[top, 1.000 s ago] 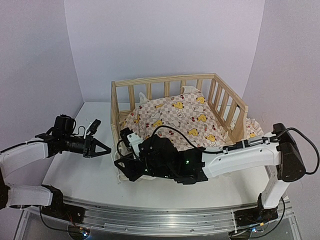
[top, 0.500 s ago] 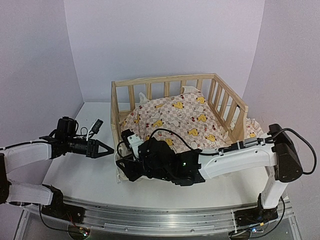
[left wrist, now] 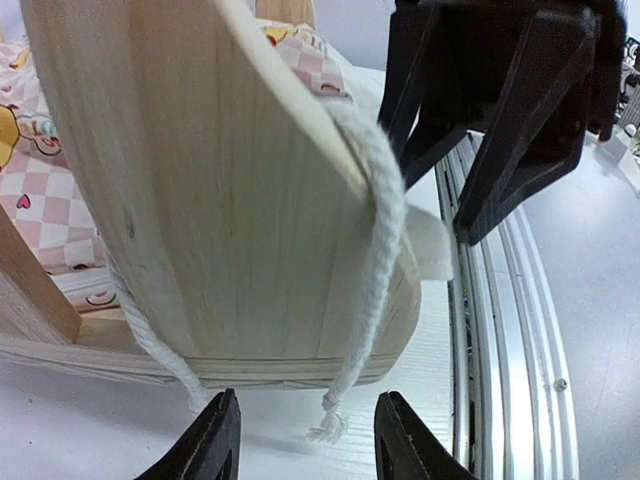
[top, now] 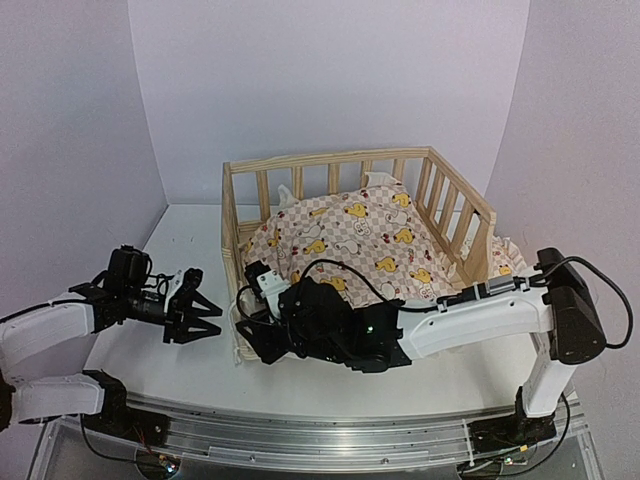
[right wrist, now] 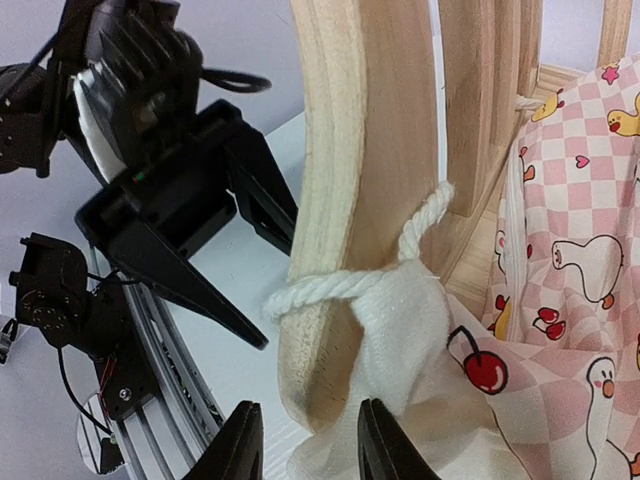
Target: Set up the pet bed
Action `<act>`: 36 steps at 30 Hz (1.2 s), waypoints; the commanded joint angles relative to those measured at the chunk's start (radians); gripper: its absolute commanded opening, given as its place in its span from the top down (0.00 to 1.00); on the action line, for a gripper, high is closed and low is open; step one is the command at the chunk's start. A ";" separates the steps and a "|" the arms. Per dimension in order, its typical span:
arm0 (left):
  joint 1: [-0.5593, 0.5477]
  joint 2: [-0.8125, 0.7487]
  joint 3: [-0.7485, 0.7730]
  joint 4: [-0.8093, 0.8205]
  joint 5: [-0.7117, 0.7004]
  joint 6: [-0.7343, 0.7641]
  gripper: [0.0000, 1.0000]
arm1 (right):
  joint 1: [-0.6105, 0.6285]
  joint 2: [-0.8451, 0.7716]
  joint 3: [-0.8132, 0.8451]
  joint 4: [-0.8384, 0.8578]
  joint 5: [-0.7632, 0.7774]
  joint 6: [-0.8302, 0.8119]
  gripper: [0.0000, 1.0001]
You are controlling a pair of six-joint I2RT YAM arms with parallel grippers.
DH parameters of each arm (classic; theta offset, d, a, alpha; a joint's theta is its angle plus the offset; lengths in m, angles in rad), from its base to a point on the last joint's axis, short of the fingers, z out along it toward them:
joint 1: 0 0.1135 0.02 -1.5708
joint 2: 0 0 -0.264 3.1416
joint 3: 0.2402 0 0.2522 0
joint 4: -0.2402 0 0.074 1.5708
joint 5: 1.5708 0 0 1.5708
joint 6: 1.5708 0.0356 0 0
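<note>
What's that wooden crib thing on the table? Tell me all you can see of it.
The pet bed is a light-wood, crib-like frame with slatted railings, standing upright on the white table near the back wall. A pink-checkered duck cushion lies inside it. A white rope loops round the curved board at its near-left corner, the frayed end hanging down.

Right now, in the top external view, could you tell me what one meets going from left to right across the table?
left gripper → right gripper → duck-print cushion → right railing of the pet bed → right arm's elbow
</note>
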 commanded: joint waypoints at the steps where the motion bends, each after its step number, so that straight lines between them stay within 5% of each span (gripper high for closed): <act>1: -0.070 0.025 -0.074 0.203 -0.079 0.023 0.53 | -0.005 -0.049 0.004 0.030 0.022 -0.017 0.66; 12: -0.173 0.122 -0.076 0.344 -0.221 -0.046 0.63 | -0.010 -0.037 0.014 0.030 0.018 -0.027 0.66; 20: -0.174 0.086 -0.073 0.321 -0.209 -0.061 0.99 | -0.017 -0.041 0.010 0.030 0.005 -0.031 0.66; 31: -0.138 -0.157 -0.056 0.127 -0.509 0.164 1.00 | -0.019 -0.055 0.046 0.028 -0.143 -0.076 0.67; 36: -0.120 -0.160 -0.094 0.269 -0.647 0.293 1.00 | -0.019 -0.060 0.070 0.030 -0.142 -0.075 0.67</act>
